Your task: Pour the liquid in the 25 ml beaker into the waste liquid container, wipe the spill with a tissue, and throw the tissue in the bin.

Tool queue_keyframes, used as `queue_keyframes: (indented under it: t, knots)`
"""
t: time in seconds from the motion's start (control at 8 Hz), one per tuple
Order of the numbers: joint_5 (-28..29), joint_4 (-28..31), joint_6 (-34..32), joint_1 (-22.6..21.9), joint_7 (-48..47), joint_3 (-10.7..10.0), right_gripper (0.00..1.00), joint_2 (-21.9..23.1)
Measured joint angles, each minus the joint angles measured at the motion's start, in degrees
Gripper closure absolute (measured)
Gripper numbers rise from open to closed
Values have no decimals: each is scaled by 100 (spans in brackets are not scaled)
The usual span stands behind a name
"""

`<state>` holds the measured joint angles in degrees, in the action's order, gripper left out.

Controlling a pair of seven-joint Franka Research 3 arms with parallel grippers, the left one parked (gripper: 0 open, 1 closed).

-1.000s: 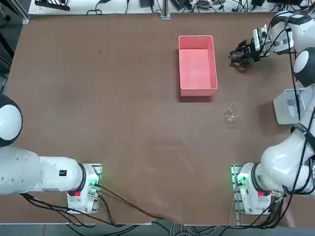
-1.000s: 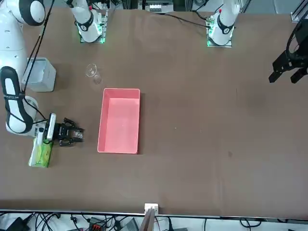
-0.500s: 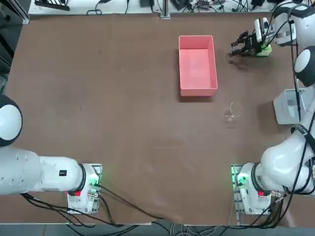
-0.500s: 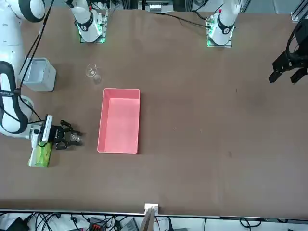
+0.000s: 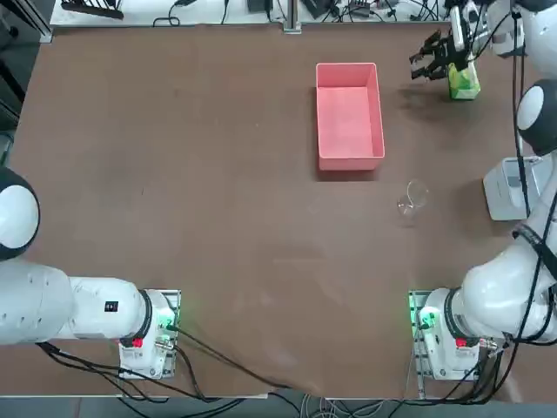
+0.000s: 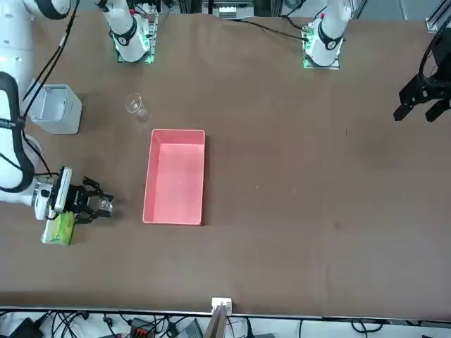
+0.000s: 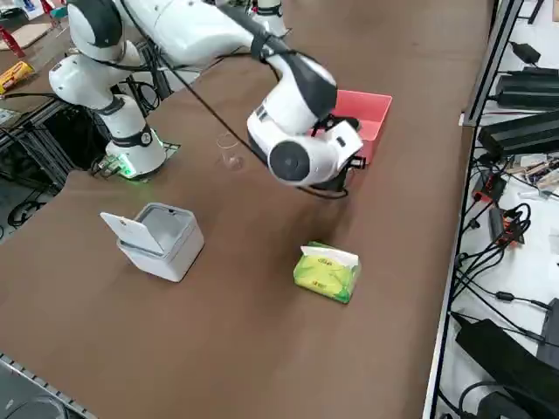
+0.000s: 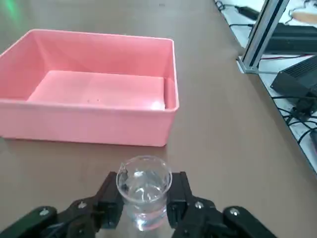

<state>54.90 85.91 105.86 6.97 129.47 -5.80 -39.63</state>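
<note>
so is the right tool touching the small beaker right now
Touching. In the right wrist view the right tool has its fingers pressed against both sides of the 25 ml beaker, no gap showing.

A brown table [image 5: 218, 218] fills the view; cables [image 7: 498, 227] and perhaps power supplies lie alongside.

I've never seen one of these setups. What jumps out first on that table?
The pink tray stands out against the brown table, towards its far edge. Beside it, at the table's far right corner, the right gripper holds a tiny glass beaker upright with liquid in it, just above a green tissue pack. A larger empty beaker and a pale grey bin stand nearer the robot.
</note>
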Motion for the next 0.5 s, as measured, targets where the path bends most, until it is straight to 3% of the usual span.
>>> queue_keyframes:
  t: [0.38,0.5]
  knots:
    - [-2,21,-8,-1503,-856,-1276,53,394]
    - [-2,29,-12,-2130,-1142,-1826,53,434]
